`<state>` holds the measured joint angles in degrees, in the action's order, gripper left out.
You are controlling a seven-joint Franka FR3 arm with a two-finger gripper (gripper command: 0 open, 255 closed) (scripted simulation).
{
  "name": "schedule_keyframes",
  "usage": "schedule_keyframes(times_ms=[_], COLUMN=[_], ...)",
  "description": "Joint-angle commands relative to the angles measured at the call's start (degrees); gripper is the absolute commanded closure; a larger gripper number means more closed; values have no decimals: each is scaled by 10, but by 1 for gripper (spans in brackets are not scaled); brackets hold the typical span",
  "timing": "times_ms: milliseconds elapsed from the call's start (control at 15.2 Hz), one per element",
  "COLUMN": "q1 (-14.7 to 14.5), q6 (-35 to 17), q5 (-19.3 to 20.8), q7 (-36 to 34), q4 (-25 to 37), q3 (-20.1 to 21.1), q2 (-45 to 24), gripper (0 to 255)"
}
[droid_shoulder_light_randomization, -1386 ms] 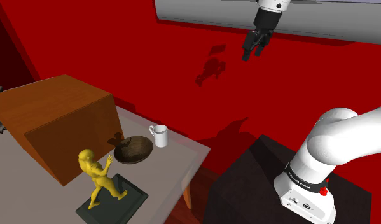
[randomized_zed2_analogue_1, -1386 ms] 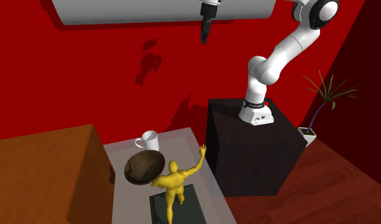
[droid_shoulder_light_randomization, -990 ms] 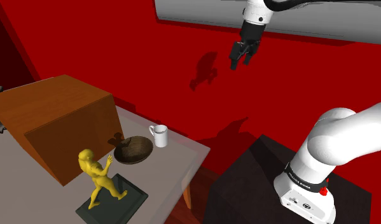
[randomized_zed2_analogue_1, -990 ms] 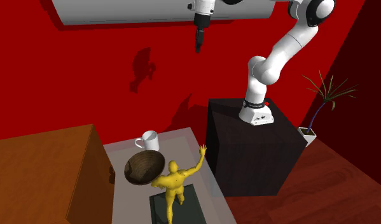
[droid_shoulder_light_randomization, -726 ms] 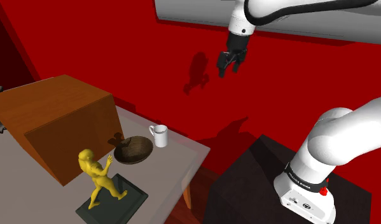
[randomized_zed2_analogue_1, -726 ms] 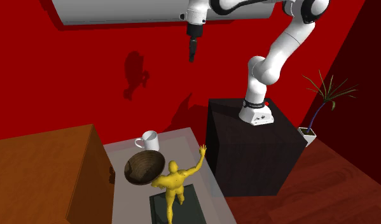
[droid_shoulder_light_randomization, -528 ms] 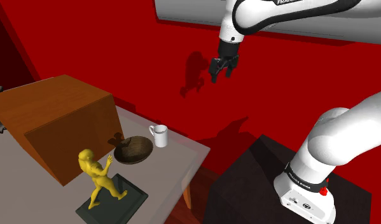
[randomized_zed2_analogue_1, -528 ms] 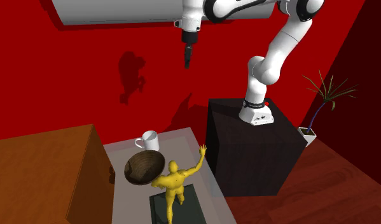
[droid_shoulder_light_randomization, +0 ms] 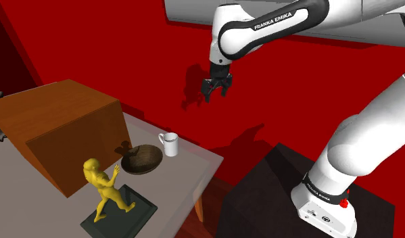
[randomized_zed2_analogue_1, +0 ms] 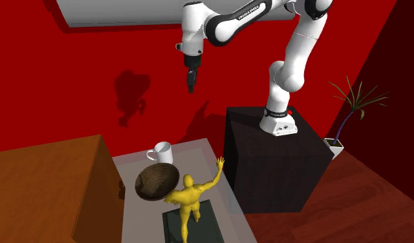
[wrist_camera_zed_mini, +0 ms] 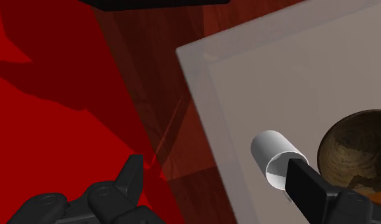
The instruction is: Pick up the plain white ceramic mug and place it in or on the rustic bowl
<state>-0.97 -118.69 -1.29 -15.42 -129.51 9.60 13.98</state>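
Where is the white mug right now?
In the shoulder view, the white mug stands on the grey table, just right of the brown bowl.

Open air lies between the gripper point(droid_shoulder_light_randomization: 216, 95), its fingers spread apart, and the white mug point(droid_shoulder_light_randomization: 169, 144) on the grey table point(droid_shoulder_light_randomization: 187, 170); nothing crosses that drop. The brown bowl point(droid_shoulder_light_randomization: 141, 159) sits just beside the mug, perhaps with a narrow gap. On the bowl's other sides a tall wooden cabinet point(droid_shoulder_light_randomization: 65, 115) and a yellow figurine point(droid_shoulder_light_randomization: 103, 187) with a raised arm crowd in. The red wall point(droid_shoulder_light_randomization: 126, 54) stands behind, and a grey panel point(droid_shoulder_light_randomization: 187, 10) hangs overhead.
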Motion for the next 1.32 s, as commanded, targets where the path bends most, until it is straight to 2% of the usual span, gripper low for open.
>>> schedule_keyframes(times_ms=[0, 660, 1254], q1=[-1, -22, -61], q6=[-25, -91, -99], q5=[3, 38, 62], q7=[-18, -106, -163], q4=[14, 132, 302], q3=[8, 29, 20], q2=[-45, -263, -468], gripper=[0, 0, 0])
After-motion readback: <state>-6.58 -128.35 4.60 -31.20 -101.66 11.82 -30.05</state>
